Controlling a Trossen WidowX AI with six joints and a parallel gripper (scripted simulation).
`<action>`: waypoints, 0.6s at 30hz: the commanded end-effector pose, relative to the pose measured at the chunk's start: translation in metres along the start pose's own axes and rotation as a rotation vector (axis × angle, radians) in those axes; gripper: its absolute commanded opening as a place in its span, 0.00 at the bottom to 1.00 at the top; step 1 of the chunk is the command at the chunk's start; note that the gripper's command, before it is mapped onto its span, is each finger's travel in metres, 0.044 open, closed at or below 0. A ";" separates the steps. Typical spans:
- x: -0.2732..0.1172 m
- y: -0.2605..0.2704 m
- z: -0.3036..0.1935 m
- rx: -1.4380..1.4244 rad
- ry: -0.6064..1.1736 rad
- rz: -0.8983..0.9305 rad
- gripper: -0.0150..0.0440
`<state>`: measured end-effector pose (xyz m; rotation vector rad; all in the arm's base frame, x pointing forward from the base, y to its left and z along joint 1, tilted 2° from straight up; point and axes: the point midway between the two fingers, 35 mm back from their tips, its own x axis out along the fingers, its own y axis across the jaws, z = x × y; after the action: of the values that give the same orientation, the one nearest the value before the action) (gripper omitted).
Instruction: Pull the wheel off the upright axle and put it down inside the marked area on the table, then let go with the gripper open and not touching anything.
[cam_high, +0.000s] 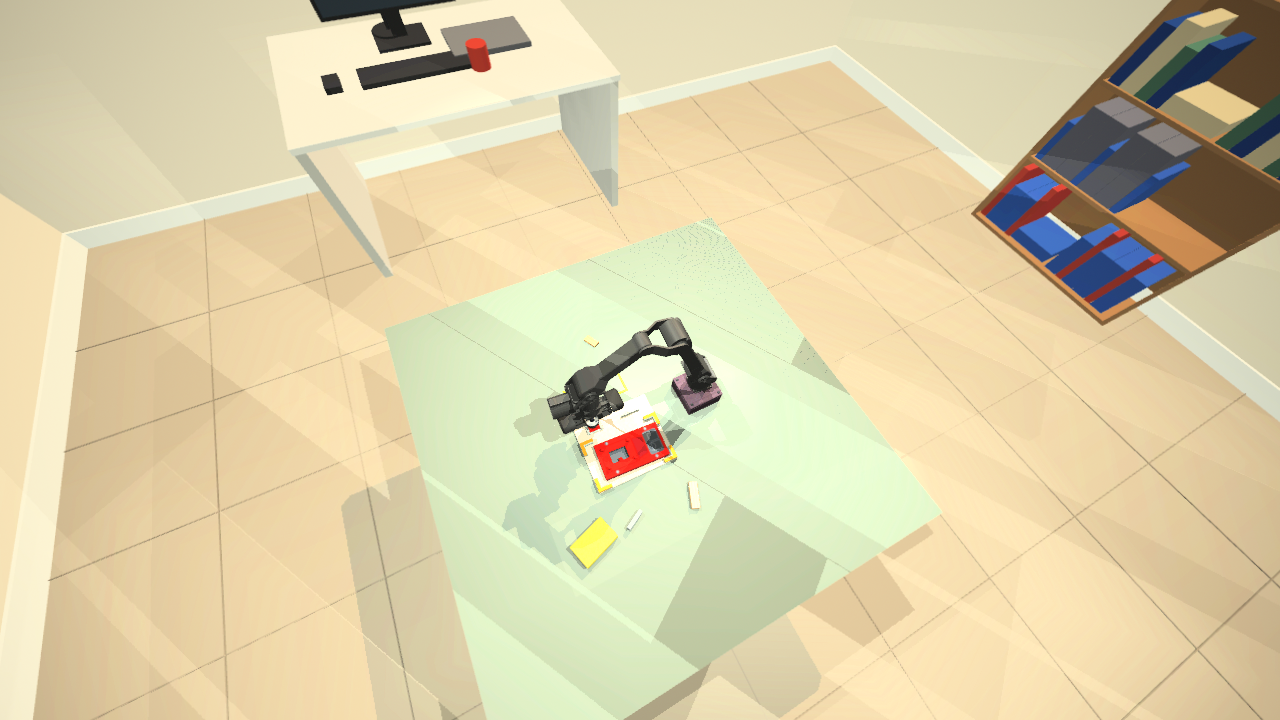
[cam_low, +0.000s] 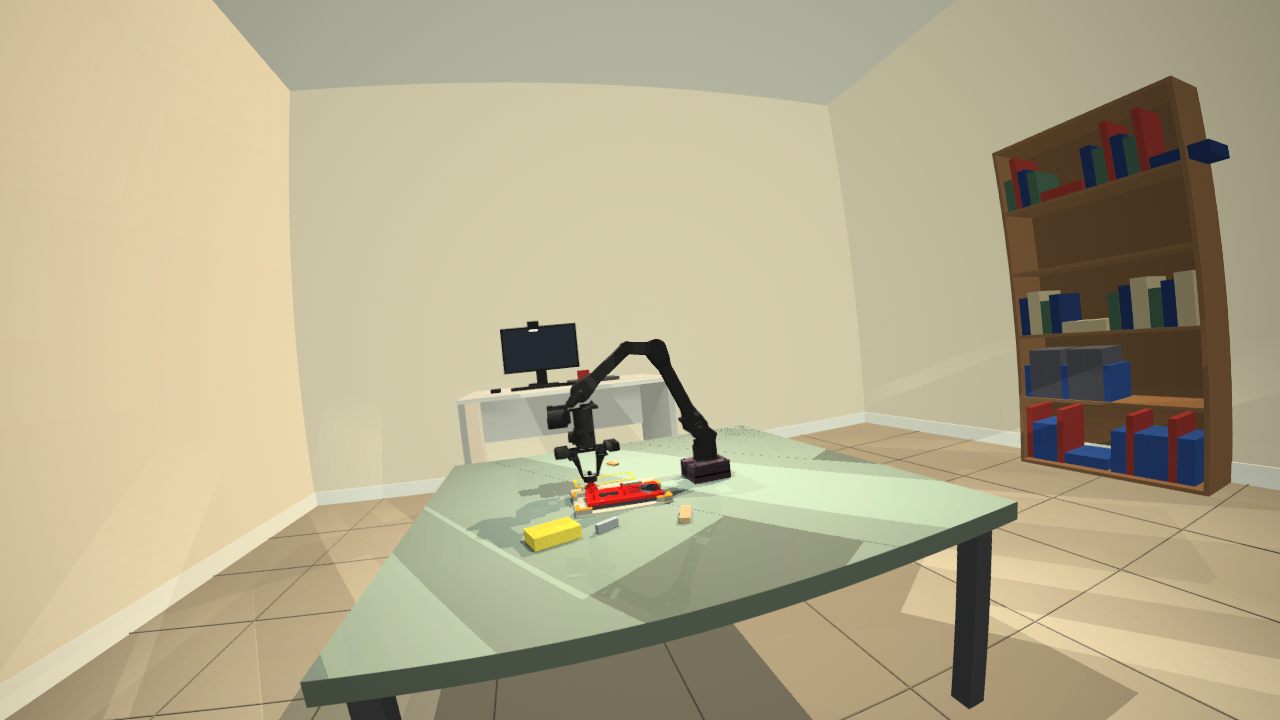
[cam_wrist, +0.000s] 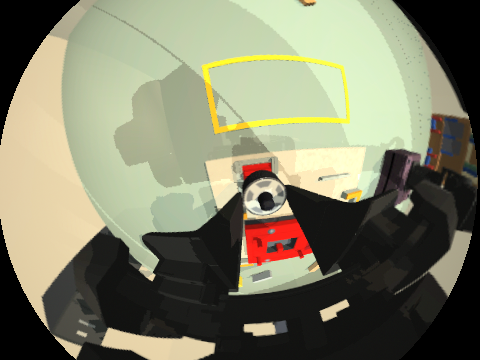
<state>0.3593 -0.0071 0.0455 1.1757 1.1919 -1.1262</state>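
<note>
The wheel, black with a white and grey face, sits face up around the upright axle, whose dark tip shows in its middle. Below it is a red block on a pale board. My gripper points down and is shut on the wheel, one finger at each side. The wheel's underside and the axle's lower part are hidden. The marked area, a yellow outline on the table, lies just beyond the board in the wrist view, with part of my arm's shadow across it.
A red plate with cutouts lies on the board beside the wheel. Around stand a yellow block, a grey piece, a tan block and a small orange piece.
</note>
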 end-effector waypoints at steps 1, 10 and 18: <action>-0.004 0.000 0.000 0.001 -0.001 0.001 0.25; -0.007 0.000 0.000 0.002 -0.001 0.001 0.25; -0.009 0.000 0.000 0.002 -0.001 0.001 0.25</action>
<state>0.3600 -0.0071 0.0476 1.1754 1.1924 -1.1267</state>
